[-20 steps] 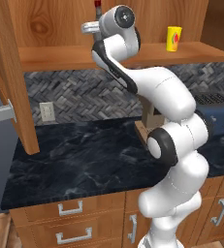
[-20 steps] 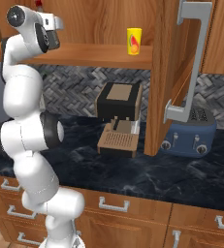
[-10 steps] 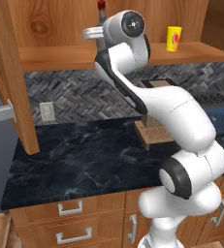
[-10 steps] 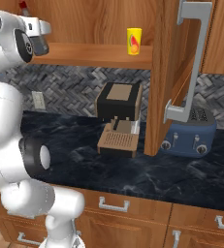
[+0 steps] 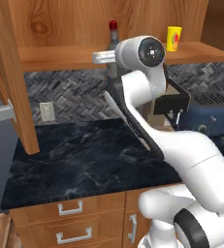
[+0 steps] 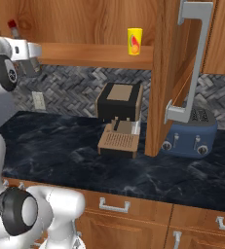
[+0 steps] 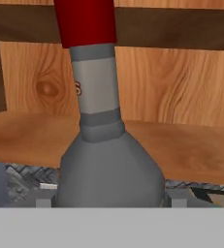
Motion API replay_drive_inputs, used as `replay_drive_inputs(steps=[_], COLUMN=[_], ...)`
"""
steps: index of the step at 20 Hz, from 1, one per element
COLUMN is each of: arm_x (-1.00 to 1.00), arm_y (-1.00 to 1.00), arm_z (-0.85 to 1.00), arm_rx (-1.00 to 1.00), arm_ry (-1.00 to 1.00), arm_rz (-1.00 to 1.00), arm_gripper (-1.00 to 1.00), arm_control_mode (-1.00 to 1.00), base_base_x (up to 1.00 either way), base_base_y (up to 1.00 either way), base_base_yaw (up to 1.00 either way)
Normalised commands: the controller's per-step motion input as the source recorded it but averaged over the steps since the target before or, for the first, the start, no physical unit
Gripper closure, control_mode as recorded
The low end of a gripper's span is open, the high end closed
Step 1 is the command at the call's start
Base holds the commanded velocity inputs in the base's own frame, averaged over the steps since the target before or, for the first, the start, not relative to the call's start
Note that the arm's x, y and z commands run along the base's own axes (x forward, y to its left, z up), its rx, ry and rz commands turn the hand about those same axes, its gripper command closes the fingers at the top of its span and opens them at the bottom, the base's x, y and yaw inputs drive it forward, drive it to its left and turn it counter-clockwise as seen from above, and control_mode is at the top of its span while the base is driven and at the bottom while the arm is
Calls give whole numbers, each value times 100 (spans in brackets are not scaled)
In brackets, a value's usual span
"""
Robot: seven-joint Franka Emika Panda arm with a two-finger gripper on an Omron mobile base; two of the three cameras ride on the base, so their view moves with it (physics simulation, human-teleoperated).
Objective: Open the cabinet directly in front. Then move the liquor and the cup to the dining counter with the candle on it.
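From the left base view the cabinet (image 5: 7,82) stood open; the liquor (image 5: 113,41) was off its shelf (image 5: 60,55), the cup (image 5: 173,38) well to the right of the liquor, the hand holding the liquor. From the right base view the cup (image 6: 135,41) stood on the shelf, the liquor's red cap (image 6: 12,24) far to its left. In the hand view the liquor (image 7: 104,160) loomed close, upright in front of the shelf; the fingers were set wide, gripping the liquor.
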Motion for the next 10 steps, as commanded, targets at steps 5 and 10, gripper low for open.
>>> replay_drive_inputs(steps=[5, 10], arm_x=[-100, -99], arm_y=[-61, -55], arm_z=[-78, -10], arm_rx=[6, 0], arm_ry=[5, -59], arm_rz=[-14, -18], arm_gripper=[100, 100], arm_control_mode=[-100, -100], base_base_x=[0, 0], base_base_y=[0, 0], base_base_yaw=[0, 0])
